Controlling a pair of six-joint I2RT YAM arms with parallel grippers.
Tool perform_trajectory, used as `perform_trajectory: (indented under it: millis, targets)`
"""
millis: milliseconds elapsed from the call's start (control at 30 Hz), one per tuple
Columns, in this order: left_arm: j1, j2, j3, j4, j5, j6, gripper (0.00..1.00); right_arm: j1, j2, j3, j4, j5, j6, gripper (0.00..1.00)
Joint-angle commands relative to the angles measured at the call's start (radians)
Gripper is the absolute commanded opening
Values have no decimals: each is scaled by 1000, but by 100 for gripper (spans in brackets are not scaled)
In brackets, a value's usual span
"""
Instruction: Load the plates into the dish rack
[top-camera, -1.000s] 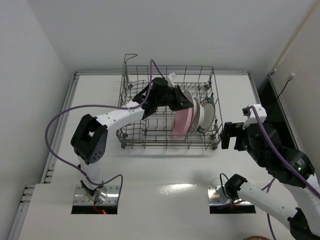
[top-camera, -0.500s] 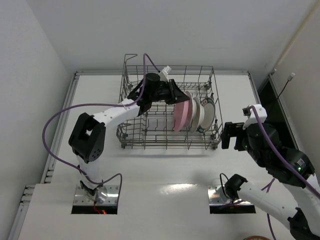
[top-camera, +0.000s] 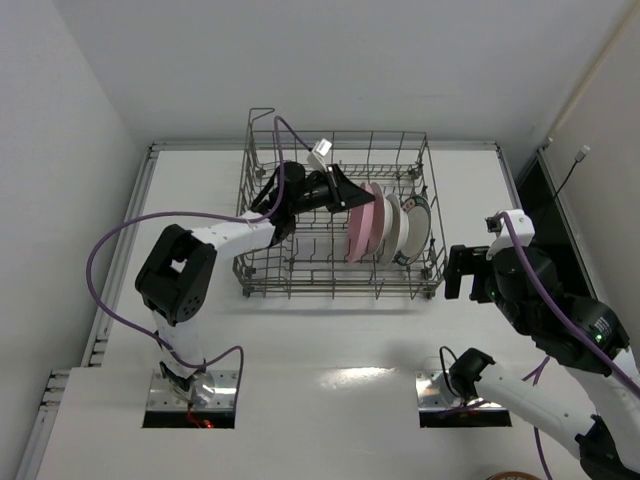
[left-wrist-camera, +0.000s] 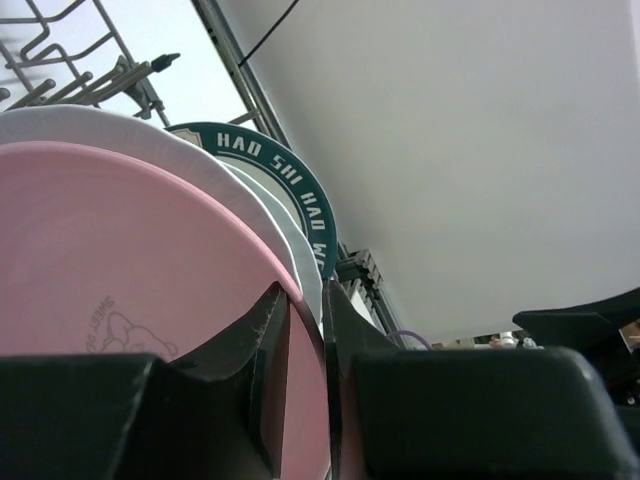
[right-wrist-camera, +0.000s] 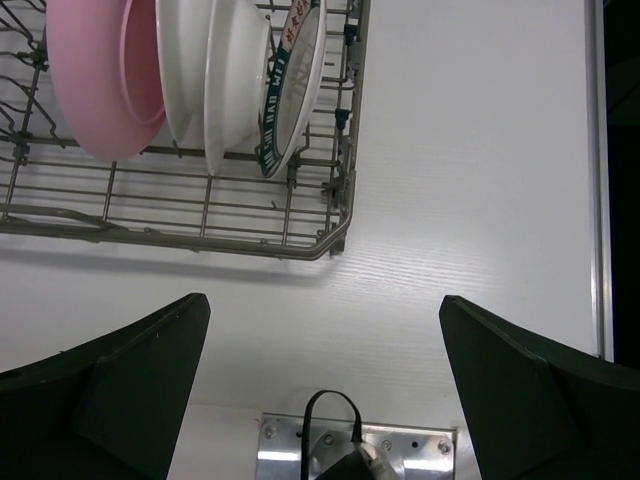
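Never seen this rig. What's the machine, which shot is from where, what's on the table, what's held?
Two robot arms are bolted at the near edge of a white table. The top picture looks down from above and behind them; the other two come from a camera on each wrist. On the table stands a wire dish rack with four plates on edge: a pink plate, two white plates and a teal-rimmed plate. The left arm's fingers are closed on the pink plate's rim. The right arm's fingers are spread open beside the rack, holding nothing.
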Motion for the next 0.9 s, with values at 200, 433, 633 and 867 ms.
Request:
perform_trajectory:
  millis: [200,433,633,867]
  targets:
    - [38,-29,-108,394,-40,-24,26,-2,12,-13,14,12,-9,99]
    - [38,-102,-102,258,-52,45,70,-2,43,-34,60,-15,-9,99]
    - [61,-112,10,69,-50,125,71,-2,76,-25,89,-34,-9,99]
    - [111,-245,82,-118,-88,312,76,-2,76,21,89,-52,-9,99]
